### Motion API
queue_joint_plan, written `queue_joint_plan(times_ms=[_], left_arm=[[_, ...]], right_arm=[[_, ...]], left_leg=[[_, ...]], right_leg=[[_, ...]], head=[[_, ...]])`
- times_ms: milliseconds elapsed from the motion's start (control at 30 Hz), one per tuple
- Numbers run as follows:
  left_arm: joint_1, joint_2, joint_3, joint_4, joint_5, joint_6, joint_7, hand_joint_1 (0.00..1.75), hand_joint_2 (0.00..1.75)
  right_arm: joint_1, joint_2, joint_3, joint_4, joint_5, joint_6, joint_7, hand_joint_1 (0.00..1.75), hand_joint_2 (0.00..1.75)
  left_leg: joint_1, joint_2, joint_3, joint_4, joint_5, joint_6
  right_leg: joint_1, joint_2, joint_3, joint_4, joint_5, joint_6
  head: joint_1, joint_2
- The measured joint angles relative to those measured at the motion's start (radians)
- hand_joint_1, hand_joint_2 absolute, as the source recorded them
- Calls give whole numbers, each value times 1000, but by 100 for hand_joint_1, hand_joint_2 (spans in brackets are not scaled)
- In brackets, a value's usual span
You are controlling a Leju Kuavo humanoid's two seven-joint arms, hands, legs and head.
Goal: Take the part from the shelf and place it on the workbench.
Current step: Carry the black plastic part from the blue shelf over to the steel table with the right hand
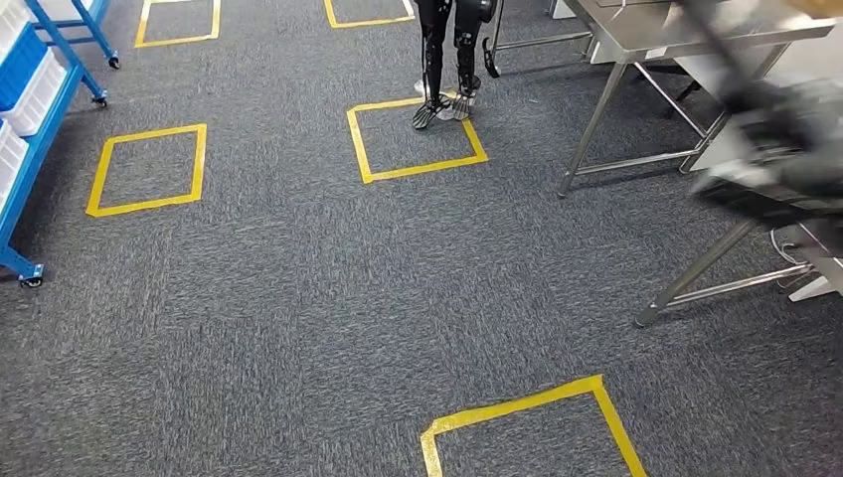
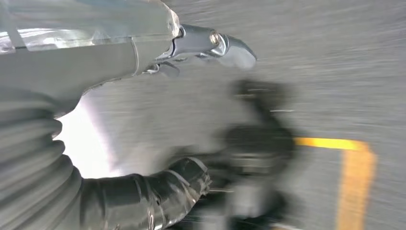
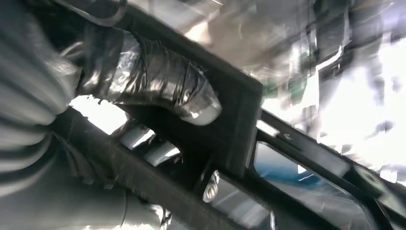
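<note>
Carpet floor [image 1: 298,298]: mottled dark grey, marked with yellow tape squares [image 1: 149,169]. Shelf frame [image 1: 40,149], left edge of the head view: blue, carrying white bins [image 1: 35,89]. Bench [image 1: 686,30], upper right: bare grey metal top and legs. Part [image 3: 239,124] in the right wrist view: black frame. Right hand [image 3: 158,86]: thumb wrapped in glossy dark tape, ribbed grey cover. Left hand [image 2: 143,143]: grey thumb, dark taped finger.

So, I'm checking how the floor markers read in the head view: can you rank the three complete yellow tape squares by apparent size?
1 and 2. Centre square and left square: alike, no ranking.
3. Top-left square, though it lies farther away, so nearness may explain it.
</note>
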Motion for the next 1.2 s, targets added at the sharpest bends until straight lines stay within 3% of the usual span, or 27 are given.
queue_joint_plan(times_ms=[67, 100, 200, 267, 333, 367, 400, 433, 467, 533, 600, 633, 700, 733, 800, 867, 900, 933, 1000, 1067, 1133, 1200], left_arm=[[-105, 132, -137, 31, 119, 53, -119, 0, 175], [-159, 190, -218, 46, 168, 70, -165, 0, 175], [-305, 308, -444, 93, 246, 95, -234, 0, 175], [-370, 358, -546, 116, 259, 101, -252, 0, 175], [-410, 394, -618, 134, 265, 104, -259, 0, 175], [-425, 408, -647, 141, 267, 104, -260, 0, 175], [-438, 418, -671, 147, 268, 104, -261, 0, 175], [-448, 426, -689, 152, 268, 104, -262, 0, 175], [-457, 433, -707, 157, 268, 104, -264, 0, 175], [-477, 447, -738, 166, 274, 104, -273, 0, 175], [-507, 460, -780, 175, 287, 99, -293, 0, 175], [-525, 467, -805, 180, 296, 94, -304, 0, 175], [-562, 480, -851, 190, 312, 84, -324, 0, 175], [-580, 486, -873, 195, 322, 81, -337, 0, 175], [-617, 496, -922, 202, 350, 78, -366, 0, 175], [-658, 504, -983, 208, 385, 79, -401, 0, 175], [-677, 507, -1013, 210, 401, 80, -416, 0, 175], [-695, 509, -1039, 212, 415, 81, -429, 0, 175], [-727, 512, -1085, 216, 436, 84, -449, 0, 175], [-757, 515, -1128, 222, 452, 81, -466, 0, 175], [-785, 519, -1166, 233, 463, 69, -476, 0, 175], [-808, 520, -1193, 249, 466, 54, -479, 0, 175]], right_arm=[[-62, 53, 120, 35, -12, -13, 9, 175, 175], [-92, 76, 165, 50, -16, -21, 13, 175, 175], [-161, 119, 254, 82, -20, -31, 19, 175, 175], [-192, 139, 289, 95, -20, -33, 19, 175, 175], [-208, 157, 312, 105, -20, -36, 19, 175, 175], [-210, 163, 321, 110, -20, -37, 18, 175, 175], [-211, 168, 329, 115, -20, -37, 18, 175, 175], [-211, 172, 334, 120, -20, -37, 18, 175, 175], [-213, 176, 338, 124, -20, -37, 18, 175, 175], [-217, 183, 342, 131, -20, -38, 17, 175, 175], [-220, 189, 347, 137, -19, -39, 14, 175, 175], [-220, 192, 350, 141, -18, -39, 12, 175, 175], [-220, 195, 353, 146, -17, -39, 11, 175, 175], [-222, 197, 353, 149, -16, -39, 10, 175, 175], [-227, 197, 354, 152, -15, -39, 10, 175, 175], [-229, 197, 357, 156, -13, -39, 11, 175, 175], [-227, 197, 359, 158, -13, -39, 11, 175, 175], [-226, 196, 362, 160, -13, -38, 12, 175, 175], [-229, 194, 366, 163, -12, -37, 13, 175, 175], [-237, 191, 368, 167, -13, -35, 13, 175, 175], [-245, 191, 369, 175, -13, -33, 13, 175, 175], [-249, 191, 369, 184, -13, -30, 13, 175, 175]], left_leg=[[-1, -1, -6, 4, 5, -21], [-4, -1, -7, 3, 8, -31], [5, -4, -6, -2, 9, -53], [11, -30, -36, 61, -30, -55], [6, -54, -106, 199, -91, -48], [3, -59, -141, 262, -109, -45], [0, -61, -164, 295, -108, -41], [-3, -63, -169, 287, -86, -35], [-6, -69, -156, 242, -47, -29], [-9, -109, -109, 113, 23, -16], [-10, -142, -79, 41, 39, -11], [-11, -142, -74, 34, 35, -11], [-12, -120, -66, 20, 36, -6], [-10, -109, -61, 13, 37, -1], [-10, -88, -50, 0, 38, 9], [-10, -67, -44, -2, 34, 15], [-10, -56, -41, -2, 31, 16], [-10, -45, -38, -1, 27, 16], [-10, -24, -27, -1, 19, 11], [-14, -6, -17, 0, 10, 3], [-20, 13, -12, -1, 5, -7], [-21, 29, -5, -3, -1, -16]], right_leg=[[-2, -16, 41, -89, 25, 1], [2, -17, 43, -99, 24, -6], [12, 0, 37, -102, 31, -39], [17, 14, 42, -110, 36, -61], [28, 31, 43, -112, 36, -75], [34, 42, 43, -111, 35, -79], [40, 52, 45, -110, 33, -83], [44, 64, 47, -109, 31, -85], [47, 76, 50, -107, 28, -86], [49, 98, 51, -101, 21, -85], [47, 118, 43, -97, 19, -77], [46, 129, 39, -98, 21, -72], [43, 138, 35, -99, 21, -61], [44, 122, 29, -88, 12, -57], [46, 69, -10, -7, -30, -51], [45, 39, -76, 113, -73, -45], [44, 35, -99, 149, -75, -42], [43, 31, -105, 148, -59, -39], [41, 10, -61, 42, 15, -38], [52, -36, -6, -75, 62, -45], [64, -53, 9, -111, 64, -56], [62, -31, 10, -118, 67, -68]], head=[[-1, 0], [-2, 0], [-4, 0], [-6, 0], [-6, 0], [-6, 0], [-6, 0], [-6, 0], [-6, 0], [-6, 0], [-6, 0], [-6, 0], [-6, 0], [-5, 0], [-3, 0], [-2, 0], [-2, 0], [-2, 0], [-2, 0], [-2, 0], [-2, 0], [-3, 0]])
